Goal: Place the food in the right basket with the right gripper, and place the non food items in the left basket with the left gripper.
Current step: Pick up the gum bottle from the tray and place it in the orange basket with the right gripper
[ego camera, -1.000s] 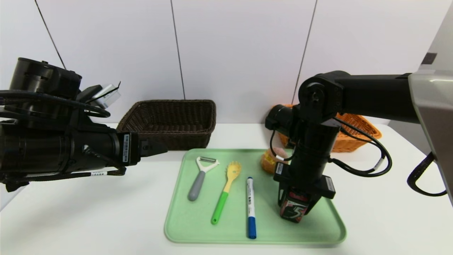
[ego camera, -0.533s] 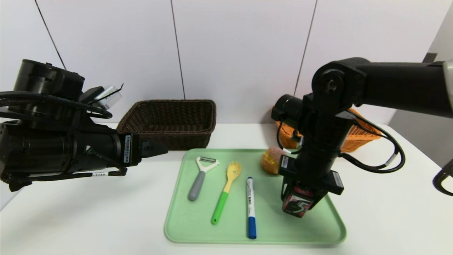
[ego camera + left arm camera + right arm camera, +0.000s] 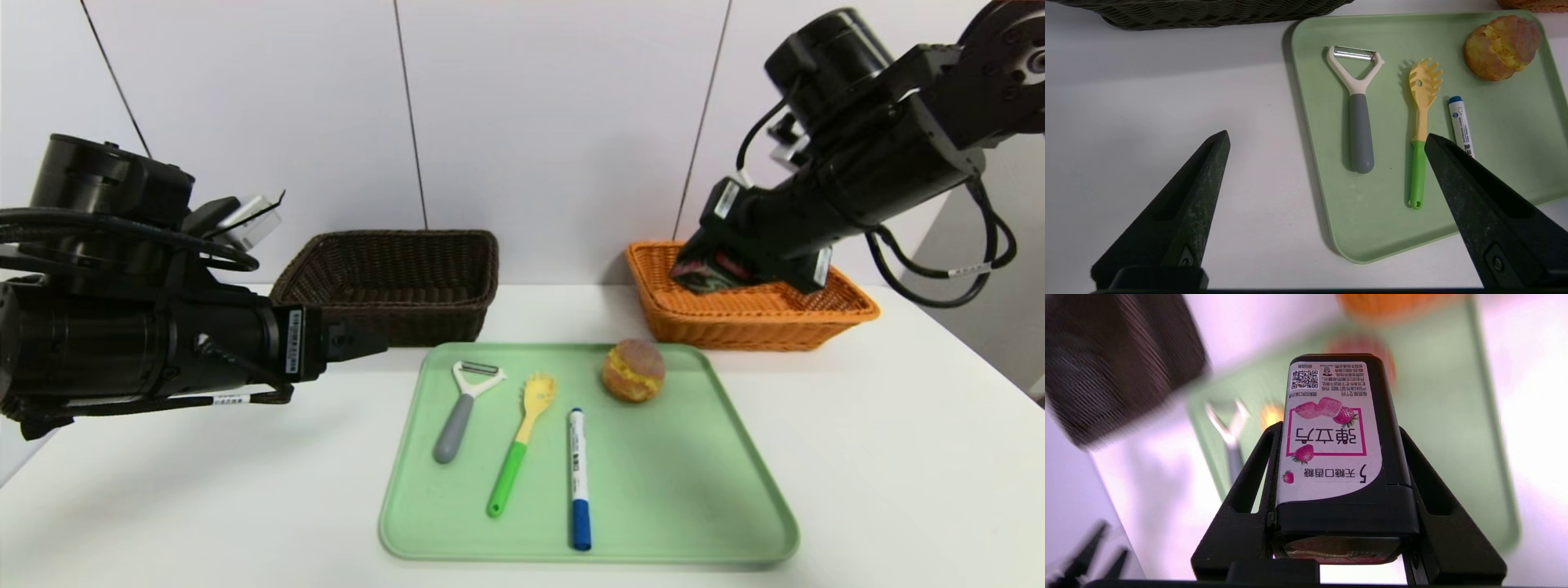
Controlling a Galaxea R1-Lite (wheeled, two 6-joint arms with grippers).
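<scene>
Black box (image 3: 1331,437) is gripped by right pincer (image 3: 1341,430).
For the far-right basket (image 3: 767,336), probably; left pincer (image 3: 1327,132) is wide.

Tray (image 3: 678,490): plain pale green. Bun (image 3: 633,371): tan-brown, pinkish top, yellow split. Peeler (image 3: 459,416): white head, grey handle. Pasta spoon (image 3: 516,457): yellow head, green handle. Marker (image 3: 579,465): white, blue cap. Gum box (image 3: 1331,441): black; white label, pink strawberries. Baskets, woven pattern: one dark brown (image 3: 392,318), one orange (image 3: 735,333).
</scene>
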